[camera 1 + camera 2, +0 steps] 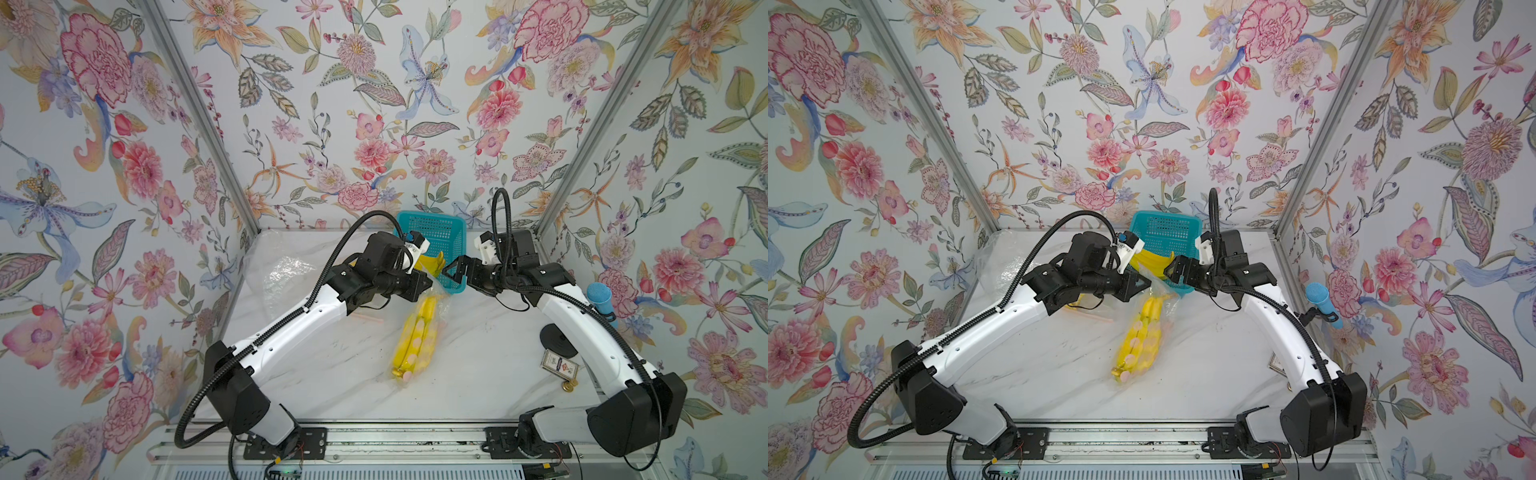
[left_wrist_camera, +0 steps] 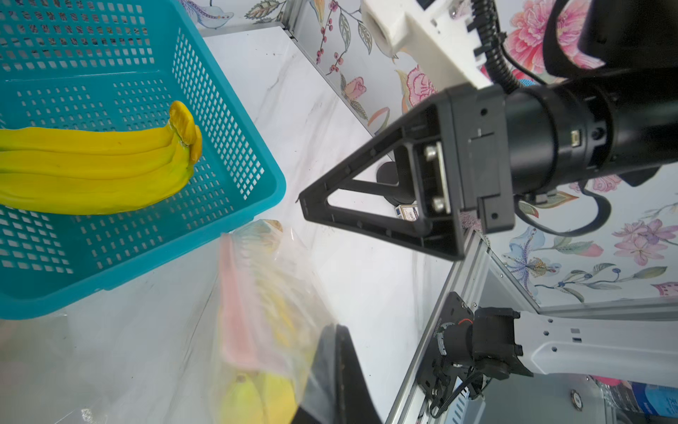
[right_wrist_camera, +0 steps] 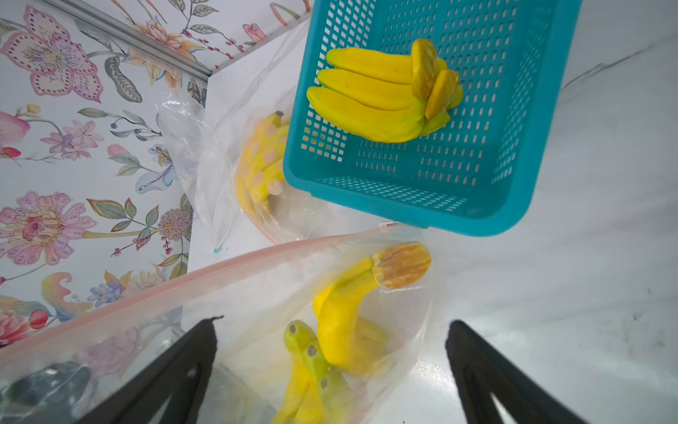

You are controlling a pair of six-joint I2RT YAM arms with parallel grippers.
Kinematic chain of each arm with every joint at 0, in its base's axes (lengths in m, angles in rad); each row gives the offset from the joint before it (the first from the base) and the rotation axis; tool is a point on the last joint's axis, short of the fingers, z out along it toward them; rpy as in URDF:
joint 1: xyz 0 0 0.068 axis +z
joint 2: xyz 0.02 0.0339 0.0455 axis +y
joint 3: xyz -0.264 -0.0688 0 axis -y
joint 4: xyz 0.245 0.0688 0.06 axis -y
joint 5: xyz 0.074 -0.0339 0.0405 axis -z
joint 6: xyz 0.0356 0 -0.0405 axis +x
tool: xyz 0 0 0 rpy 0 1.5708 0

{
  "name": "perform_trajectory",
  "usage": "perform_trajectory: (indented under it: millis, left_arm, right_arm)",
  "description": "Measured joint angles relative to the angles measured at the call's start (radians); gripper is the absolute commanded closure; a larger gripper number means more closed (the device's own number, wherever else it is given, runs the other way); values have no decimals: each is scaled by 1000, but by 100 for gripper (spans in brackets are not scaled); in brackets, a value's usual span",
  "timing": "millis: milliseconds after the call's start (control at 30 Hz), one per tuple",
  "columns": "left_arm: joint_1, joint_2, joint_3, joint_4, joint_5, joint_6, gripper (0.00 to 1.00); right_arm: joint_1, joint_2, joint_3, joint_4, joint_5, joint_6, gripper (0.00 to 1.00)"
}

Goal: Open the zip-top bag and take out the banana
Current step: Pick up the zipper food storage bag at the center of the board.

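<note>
At the middle of the desk (image 1: 478,365), the left pincer (image 1: 427,286) is clamped shut on the zip-top bag (image 3: 257,279) near its pink zip strip. The right pincer (image 3: 334,323) gapes wide at the bag's mouth, empty. The banana (image 3: 345,290) is inside the bag, so the opening looks unfinished and the removal is still to do.

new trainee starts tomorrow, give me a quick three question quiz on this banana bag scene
1. True or false: the teal basket holds a banana bunch.
2. Which is open: the left pincer or the right pincer?
3. The zip-top bag that the left pincer grips is: A empty, B holding bananas, C inside the basket.
Key: 1 true; 2 right pincer; 3 B.
</note>
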Motion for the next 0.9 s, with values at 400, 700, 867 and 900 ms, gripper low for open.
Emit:
perform_trajectory:
  millis: [400,700,867,900]
  left_arm:
    - [16,-168,-301,-124,-55,247,100]
    - [31,-222,-389,-131,-101,245,100]
    - [31,-262,-381,-132,-114,243,100]
    - [31,-266,-373,-134,-114,243,100]
  right_arm:
    - [-33,-142,-224,120,-88,-75,0]
    - [-135,-43,-286,174,-369,-220,2]
    - [-155,35,-287,190,-452,-250,4]
    - [-152,48,-287,196,-464,-254,4]
